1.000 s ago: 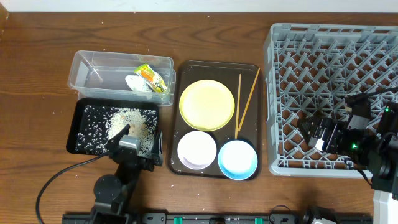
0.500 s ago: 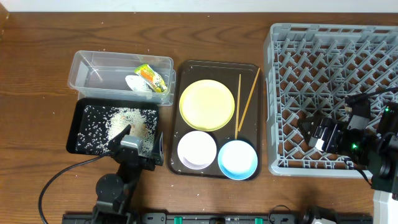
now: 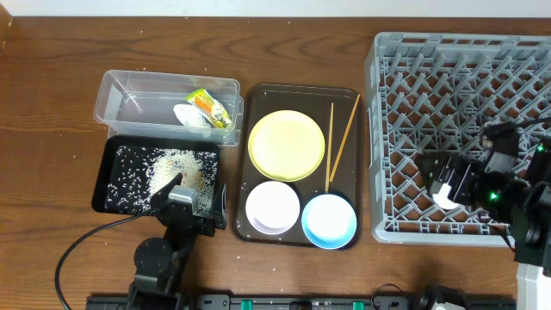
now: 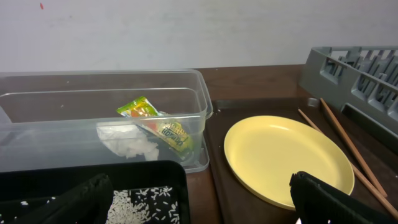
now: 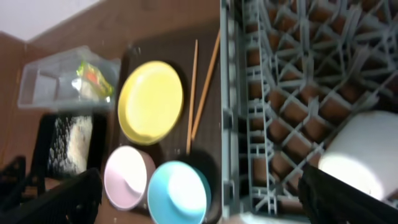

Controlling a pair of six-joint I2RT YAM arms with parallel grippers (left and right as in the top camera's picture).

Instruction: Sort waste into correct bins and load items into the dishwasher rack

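While our left gripper (image 3: 175,191) gapes over the black tray (image 3: 116,164) (rice (image 3: 176,164) inside), our right gripper (image 3: 437,181) gapes above the rack (image 3: 456,52) at three o'clock.

Lab-style test bench: wood table (image 3: 52,103), bare white wall (image 4: 186,31).

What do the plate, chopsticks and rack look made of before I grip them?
Plate: probably plastic or melamine, smooth pale yellow with a soft sheen. Chopsticks: wood or bamboo by their matte tan colour and thin sticks. Rack: moulded grey plastic, a matte lattice of pegs.
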